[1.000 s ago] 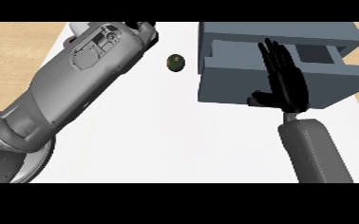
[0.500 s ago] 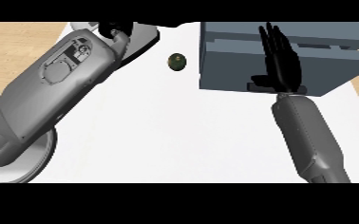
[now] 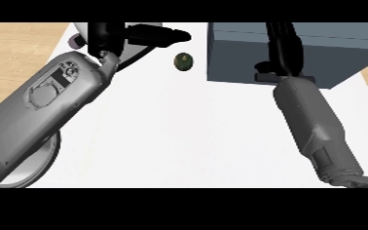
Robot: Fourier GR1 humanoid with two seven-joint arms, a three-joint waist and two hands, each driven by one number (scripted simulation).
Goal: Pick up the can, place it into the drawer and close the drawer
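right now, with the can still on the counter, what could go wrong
The can lies on the white counter, outside the grey drawer unit. The right robot hand rests straight against the unit, and the drawer is already closed without the can inside. The left robot hand reaches beside the can with its bulky forearm low over the counter, so a sideways approach could nudge the can away.

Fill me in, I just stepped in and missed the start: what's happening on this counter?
A humanoid robot works at a white counter. Its right hand rests, fingers straight, against the grey-blue drawer box. Its left hand reaches toward the small dark green can, which stands on the counter just left of the drawer, not yet grasped.
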